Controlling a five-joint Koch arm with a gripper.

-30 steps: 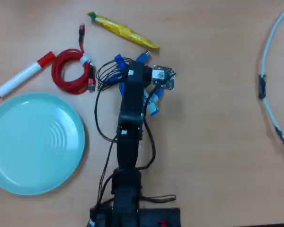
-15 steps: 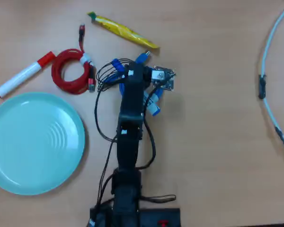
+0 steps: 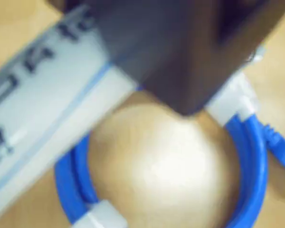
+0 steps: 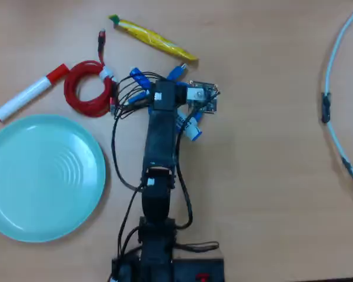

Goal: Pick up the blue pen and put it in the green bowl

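While the arm (image 4: 159, 147) stretches up the middle of the overhead view, its gripper (image 3: 180, 102) sits over a coiled blue cable (image 3: 249, 156) on the light wooden table (image 4: 270, 176). Wrist view is blurry: the blue pen (image 3: 42, 109) runs diagonally from lower left under a dark jaw, white barrel with dark print, looks clamped there. Overhead, the pen's blue end and some of its white barrel poke out right of the arm. Green bowl (image 4: 23, 200) lies at left, well apart from pen. Red-capped white marker (image 4: 29, 91) above bowl, red coiled cable (image 4: 85, 88) just beside it, yellow packet (image 4: 153, 38) near the top. Pale cable (image 4: 335, 88) curves along the right edge. Nothing beyond the tabletop shows.
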